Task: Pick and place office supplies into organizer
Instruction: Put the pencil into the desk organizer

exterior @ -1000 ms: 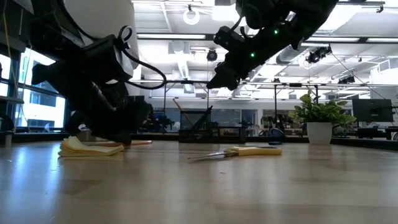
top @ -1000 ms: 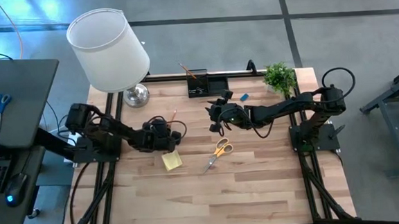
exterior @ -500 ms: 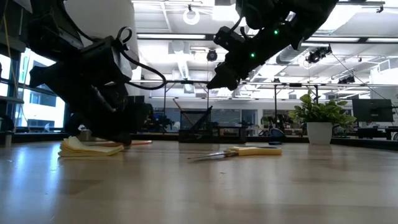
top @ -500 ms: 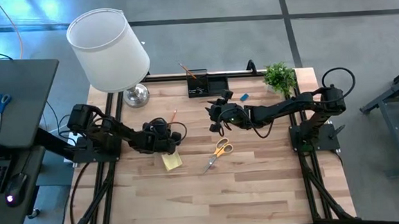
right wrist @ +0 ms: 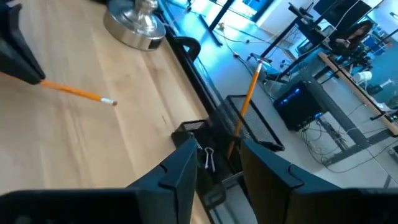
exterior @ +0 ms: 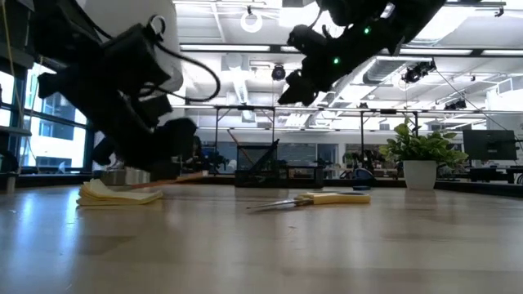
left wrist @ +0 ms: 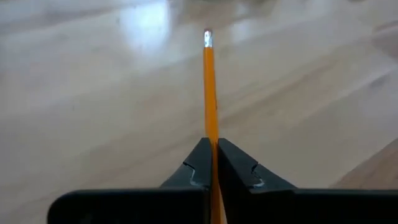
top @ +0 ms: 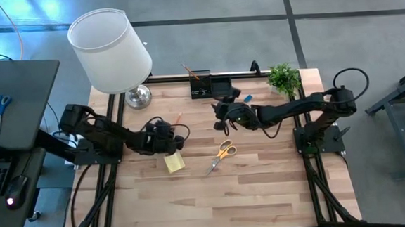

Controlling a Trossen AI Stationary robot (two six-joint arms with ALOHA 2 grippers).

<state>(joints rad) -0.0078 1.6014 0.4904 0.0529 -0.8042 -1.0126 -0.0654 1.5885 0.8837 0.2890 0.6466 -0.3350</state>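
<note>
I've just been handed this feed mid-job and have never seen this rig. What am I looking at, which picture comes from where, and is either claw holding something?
Two dark robot arms work at a wooden table. One picture looks straight down, one looks level across the tabletop, and two come from cameras on the arms' wrists.

The left claw, near the table's left middle, is shut on an orange pencil. The right claw hangs over the table's rear middle, near the black organizer; its fingers stand apart with nothing visible between them.

On the table lie a yellow sticky-note pad and orange-handled scissors. At the back stand a white-shaded lamp and a small green plant. Another pencil stands in the organizer.
</note>
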